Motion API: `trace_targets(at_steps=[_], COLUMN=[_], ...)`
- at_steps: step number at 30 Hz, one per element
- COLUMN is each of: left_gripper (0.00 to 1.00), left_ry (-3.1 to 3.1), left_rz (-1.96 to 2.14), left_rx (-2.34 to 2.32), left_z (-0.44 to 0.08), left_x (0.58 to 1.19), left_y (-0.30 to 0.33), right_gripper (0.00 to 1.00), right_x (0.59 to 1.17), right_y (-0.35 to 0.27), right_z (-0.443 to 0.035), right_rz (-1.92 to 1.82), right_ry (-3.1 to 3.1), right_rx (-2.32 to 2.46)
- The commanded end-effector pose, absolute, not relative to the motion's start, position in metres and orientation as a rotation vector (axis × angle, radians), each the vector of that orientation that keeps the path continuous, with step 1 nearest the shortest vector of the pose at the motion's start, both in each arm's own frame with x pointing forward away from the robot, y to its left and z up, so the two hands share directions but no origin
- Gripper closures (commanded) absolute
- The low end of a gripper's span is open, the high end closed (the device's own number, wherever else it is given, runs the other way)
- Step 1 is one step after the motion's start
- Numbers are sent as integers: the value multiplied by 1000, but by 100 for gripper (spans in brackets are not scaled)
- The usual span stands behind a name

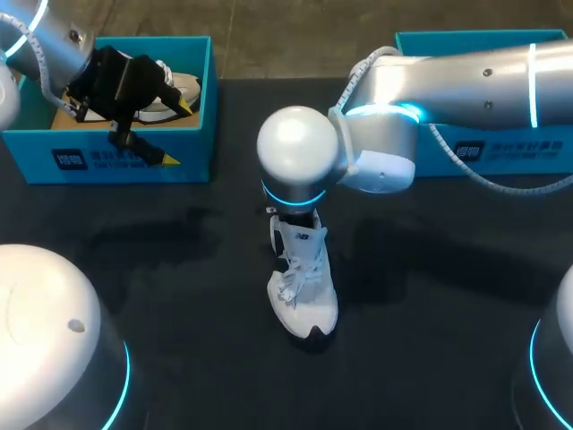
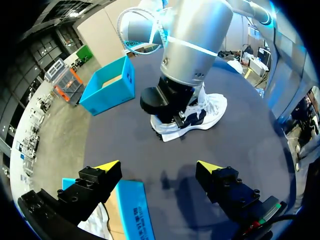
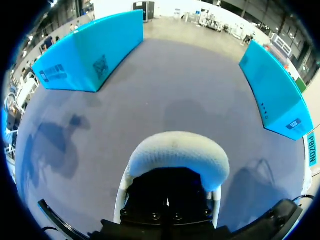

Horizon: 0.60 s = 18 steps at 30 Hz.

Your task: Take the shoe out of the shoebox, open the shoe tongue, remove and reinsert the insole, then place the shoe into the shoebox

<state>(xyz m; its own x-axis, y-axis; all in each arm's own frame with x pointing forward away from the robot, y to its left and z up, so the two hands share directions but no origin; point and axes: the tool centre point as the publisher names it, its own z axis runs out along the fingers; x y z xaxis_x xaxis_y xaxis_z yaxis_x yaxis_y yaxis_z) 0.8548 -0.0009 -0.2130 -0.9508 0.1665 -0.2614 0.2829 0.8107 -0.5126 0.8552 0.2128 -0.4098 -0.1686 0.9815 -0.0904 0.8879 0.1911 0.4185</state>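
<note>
— What takes up the most room?
— The dark table [image 1: 179, 296]. Over it is the right arm [image 1: 466, 85], which comes in from the right and bends down at the middle. The left arm [image 1: 45, 36] is over the far left corner.
— And the boxes?
— Two open blue shoeboxes sit at the far edge, well apart: the left shoebox [image 1: 107, 157] and the right shoebox [image 1: 501, 152].
— Where is the shoe?
— A white sneaker [image 1: 304, 287] stands upright on its sole in the middle of the table, nearer than both boxes, with its toe pointing away from them. A second white shoe [image 1: 179, 90] lies in the left shoebox.
— And the grippers?
— The right gripper [image 2: 167, 105] is down at the sneaker's opening, against its white padded rim [image 3: 175, 152]. I cannot tell whether it grasps anything, since its black body hides the rest. The left gripper [image 2: 159, 167] hangs over the front wall of the left shoebox, released, its yellow tips [image 2: 107, 165] wide apart with nothing between them
</note>
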Motion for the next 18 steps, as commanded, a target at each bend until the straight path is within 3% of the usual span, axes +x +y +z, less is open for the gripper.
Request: trace_targets(at_steps=[1, 18], left_gripper=[0, 0], left_ry=[2794, 2794], left_rz=[-833, -833], left_rx=[351, 351], left_z=[-212, -212], left_x=[854, 854], left_y=[-1, -1], right_gripper=[100, 100], right_x=[850, 804], right_y=[211, 195], right_z=[-426, -436], right_rz=[287, 79], right_ry=[2176, 2295], right_rx=[1772, 1794])
